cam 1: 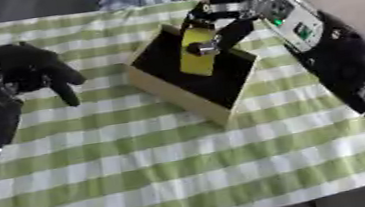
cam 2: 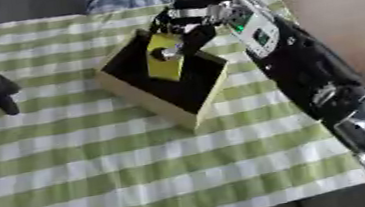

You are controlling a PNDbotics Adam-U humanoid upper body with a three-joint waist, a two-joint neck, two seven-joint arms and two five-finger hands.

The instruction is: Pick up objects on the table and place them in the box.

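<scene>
Shallow wooden box (cam 1: 187,94), dark inside, set askew at 12 o'clock on the tabletop; yellow object (cam 1: 196,53) upright over its interior, hand-held.

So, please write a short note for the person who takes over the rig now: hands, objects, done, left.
Right hand: over the box, fingers curled on the yellow object, which hangs above the box's dark inside.
Left hand: idle at the left, over the checked cloth, holds nothing, fingers relaxed.
Done: yellow object picked up and brought to the box.
Left: release it inside. No other loose object shows on the cloth.
</scene>
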